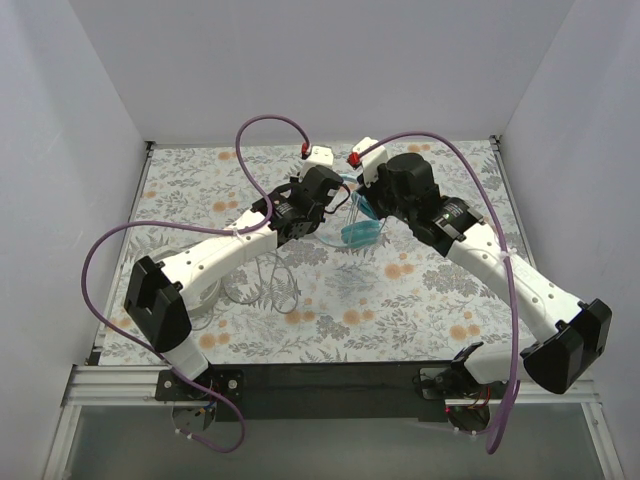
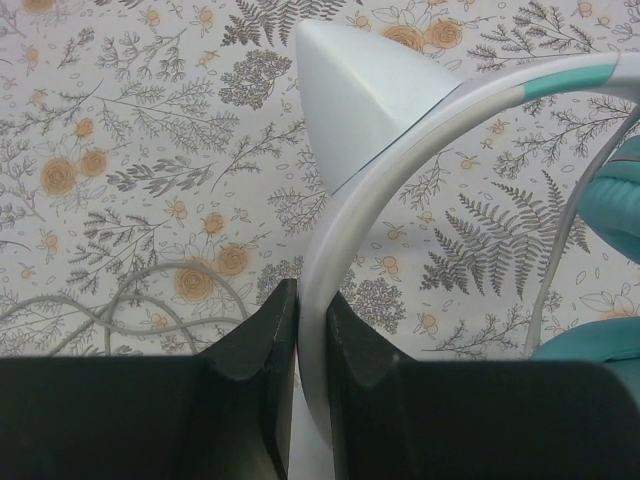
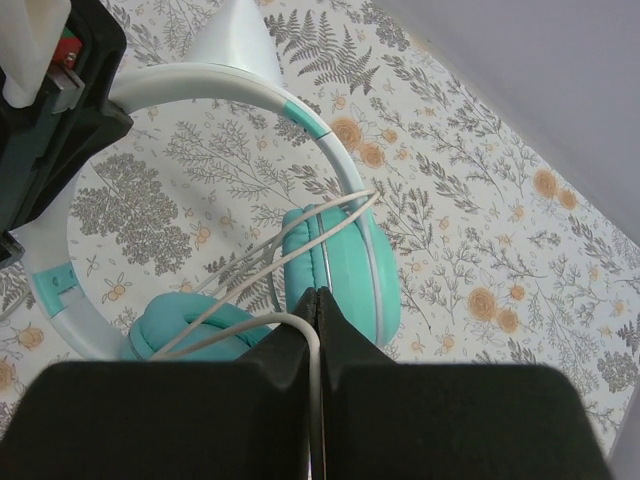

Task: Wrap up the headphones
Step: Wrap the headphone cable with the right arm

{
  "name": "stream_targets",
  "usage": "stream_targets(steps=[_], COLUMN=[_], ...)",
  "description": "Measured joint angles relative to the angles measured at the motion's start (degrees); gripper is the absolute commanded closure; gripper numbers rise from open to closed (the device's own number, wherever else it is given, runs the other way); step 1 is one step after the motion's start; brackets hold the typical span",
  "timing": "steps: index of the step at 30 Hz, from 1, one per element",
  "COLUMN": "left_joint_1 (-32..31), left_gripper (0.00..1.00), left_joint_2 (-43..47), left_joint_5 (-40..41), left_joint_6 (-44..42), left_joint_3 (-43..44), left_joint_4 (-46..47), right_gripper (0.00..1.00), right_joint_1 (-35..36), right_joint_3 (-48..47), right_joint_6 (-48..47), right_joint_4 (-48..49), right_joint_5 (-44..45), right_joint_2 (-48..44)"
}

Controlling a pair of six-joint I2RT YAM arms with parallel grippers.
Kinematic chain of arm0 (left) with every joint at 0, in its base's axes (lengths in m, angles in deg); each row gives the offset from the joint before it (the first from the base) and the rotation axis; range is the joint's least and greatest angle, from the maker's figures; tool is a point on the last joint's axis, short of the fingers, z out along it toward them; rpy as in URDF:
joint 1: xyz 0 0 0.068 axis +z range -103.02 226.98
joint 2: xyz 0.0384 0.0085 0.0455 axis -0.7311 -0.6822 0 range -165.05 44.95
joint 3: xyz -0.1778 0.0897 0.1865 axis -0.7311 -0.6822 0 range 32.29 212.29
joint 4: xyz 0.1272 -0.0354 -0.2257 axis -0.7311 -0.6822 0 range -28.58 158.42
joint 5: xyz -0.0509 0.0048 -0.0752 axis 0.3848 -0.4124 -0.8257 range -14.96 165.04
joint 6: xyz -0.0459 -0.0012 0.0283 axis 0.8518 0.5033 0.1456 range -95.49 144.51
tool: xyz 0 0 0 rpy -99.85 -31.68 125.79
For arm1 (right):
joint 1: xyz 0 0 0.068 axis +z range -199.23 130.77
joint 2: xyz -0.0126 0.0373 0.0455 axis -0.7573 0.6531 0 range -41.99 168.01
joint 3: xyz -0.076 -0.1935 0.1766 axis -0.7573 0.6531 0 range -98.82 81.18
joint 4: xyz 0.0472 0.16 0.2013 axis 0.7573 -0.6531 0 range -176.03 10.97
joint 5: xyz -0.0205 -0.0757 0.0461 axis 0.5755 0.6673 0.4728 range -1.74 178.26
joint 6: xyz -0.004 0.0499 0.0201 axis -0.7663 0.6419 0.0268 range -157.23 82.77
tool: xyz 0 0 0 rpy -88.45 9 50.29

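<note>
Quick read on this one. The teal headphones [image 3: 340,262] sit mid-counter, right between the two arms. The left hand [image 2: 311,312] is clamped narrow on the pale headband [image 2: 345,215], one finger each side of it, roughly at the middle of the arc. The right hand [image 3: 316,300] is pinched fully closed on the thin white cord [image 3: 285,318], and the cord runs out from between its fingertips.

What the next move hangs on, I think, is this: from the right hand, the two teal cups lie just ahead of the fingertips, nearly touching, side by side. The band arches away beyond them toward the left hand, at the upper left of the right wrist view. So the pair's long axis runs from the cups near the right hand to the top of the band in the left. A couple of strands already cross the farther cup at a slant, so I'd guess the wrap is partly done.

The right arm has the cord and is the one nearest the cups, so it looks like the one to carry the cord round while the left only holds the band. I can't tell if the cups rest on the counter [image 1: 400,300] or hang just above it.

The other pair [image 1: 208,298] lies well apart, under the left arm, with its grey cable [image 1: 275,280] loose in loops beside it.
</note>
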Motion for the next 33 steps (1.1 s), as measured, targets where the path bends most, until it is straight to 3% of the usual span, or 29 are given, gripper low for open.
stream_targets(steps=[12, 33], left_joint_1=[-0.09, -0.17], left_gripper=[1.00, 1.00], left_joint_2=[0.35, 1.07], left_joint_5=[0.76, -0.15], left_joint_6=[-0.07, -0.26], left_joint_3=[-0.07, -0.92], left_joint_4=[-0.11, -0.61], right_gripper=[0.92, 0.94], right_joint_1=[-0.72, -2.19], right_joint_3=[-2.12, -5.97], right_joint_6=[0.00, -3.10], right_joint_4=[-0.87, -1.44], right_joint_5=[-1.33, 0.13], right_joint_2=[0.31, 3.13])
